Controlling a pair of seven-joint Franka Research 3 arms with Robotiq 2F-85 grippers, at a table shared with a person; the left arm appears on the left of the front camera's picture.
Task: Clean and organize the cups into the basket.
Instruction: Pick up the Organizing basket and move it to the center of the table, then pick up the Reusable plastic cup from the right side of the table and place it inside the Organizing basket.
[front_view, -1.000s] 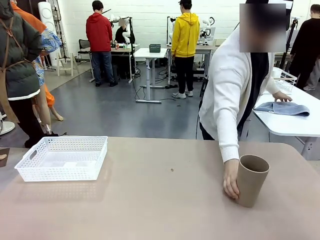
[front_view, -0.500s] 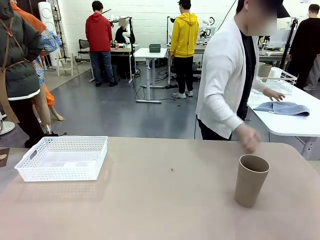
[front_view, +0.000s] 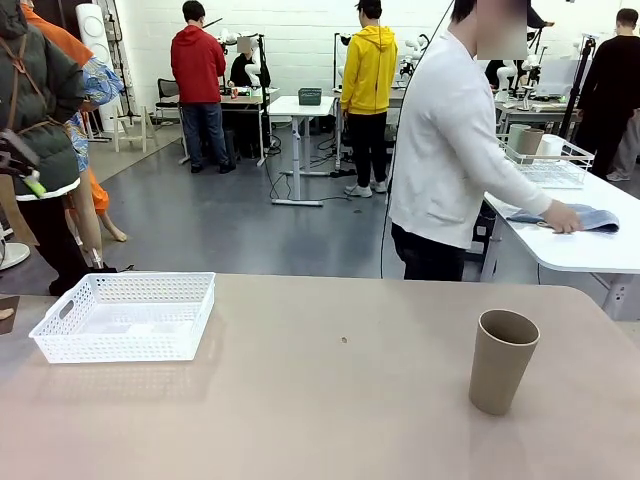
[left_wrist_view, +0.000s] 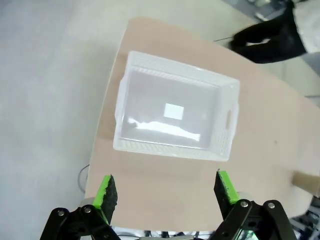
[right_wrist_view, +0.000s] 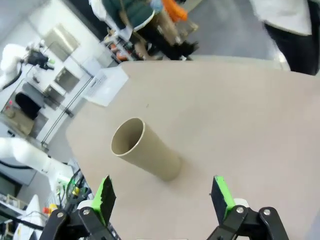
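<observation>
Tan matte tumbler stands right on beige worktop, white lattice plastic basket left; left gripper, right gripper: fingers spread.

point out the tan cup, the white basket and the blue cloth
tan cup (front_view: 502, 368): front view, middle of its side
white basket (front_view: 115, 348): front view, near mesh wall
blue cloth (front_view: 598, 217): front view, its right end
</observation>
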